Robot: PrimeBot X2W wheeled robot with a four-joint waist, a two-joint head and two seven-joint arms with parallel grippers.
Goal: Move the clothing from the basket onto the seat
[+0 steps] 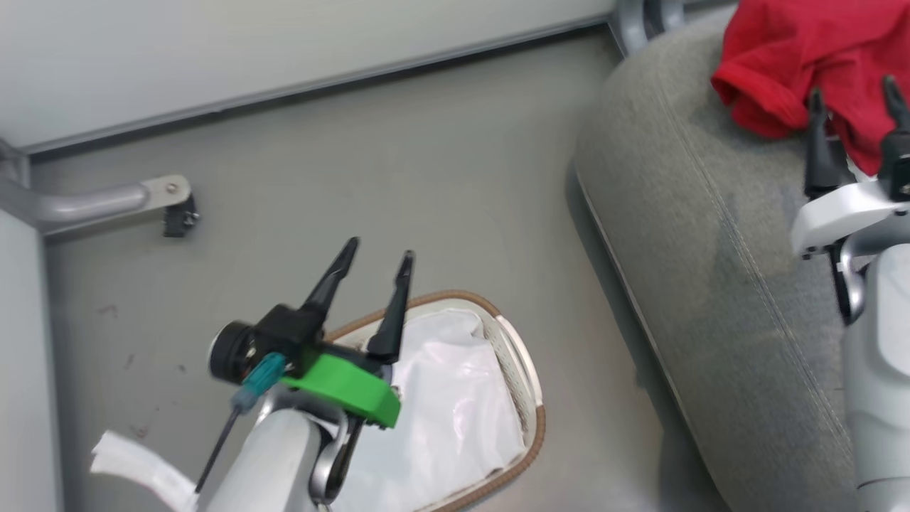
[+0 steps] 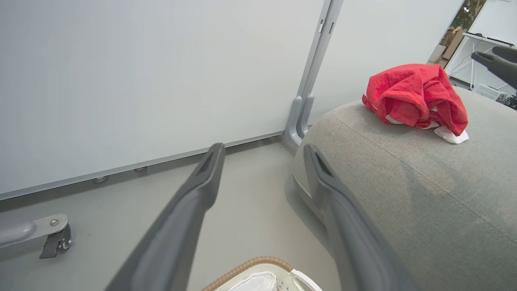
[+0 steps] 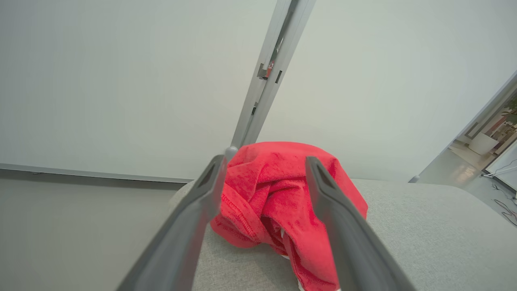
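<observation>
The crumpled bright-red soft fabric clothing [image 1: 796,60] lies heaped on the large grey woven upholstered seat [image 1: 711,249], just ahead of the right gripper [image 1: 852,87], whose jaws stand wide apart, holding nothing.

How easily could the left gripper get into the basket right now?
Probably easily: the left gripper hangs open above the basket's edge, with nothing between them. What shows inside is a white liner.
</observation>
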